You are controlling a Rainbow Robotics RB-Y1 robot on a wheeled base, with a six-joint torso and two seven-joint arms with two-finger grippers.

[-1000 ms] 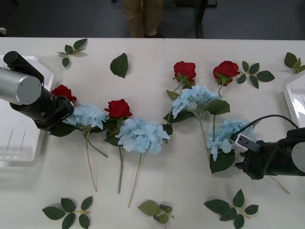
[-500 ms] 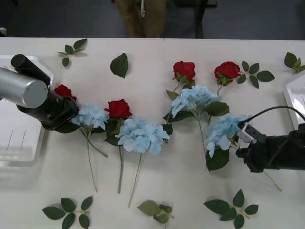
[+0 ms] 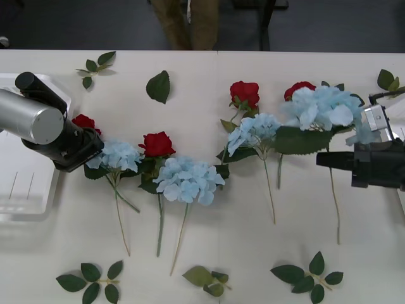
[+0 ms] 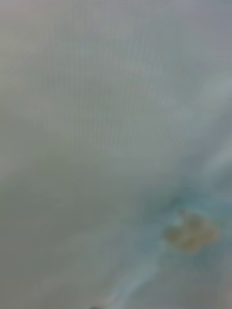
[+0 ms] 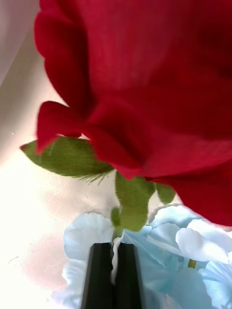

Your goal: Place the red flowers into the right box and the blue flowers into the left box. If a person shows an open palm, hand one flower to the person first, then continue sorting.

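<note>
Blue hydrangea [image 3: 321,107] rides up off the table [image 3: 209,253] on my front cam, stem hanging down, carried by the right gripper [image 3: 324,159] near the right box [image 3: 387,120]; can't tell how its fingers sit. Left arm's parked over a red rose [image 3: 83,121] beside the left box [image 3: 25,209]. Right wrist cam: just pale blur. Left wrist cam: black left gripper [image 5: 112,273] clamped onto that rose's stem [image 5: 117,231], bloom looming close.

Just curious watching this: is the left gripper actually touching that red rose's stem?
Touching. In the left wrist view the left gripper's black fingers are closed together on the thin green stem just below the red rose.
</note>
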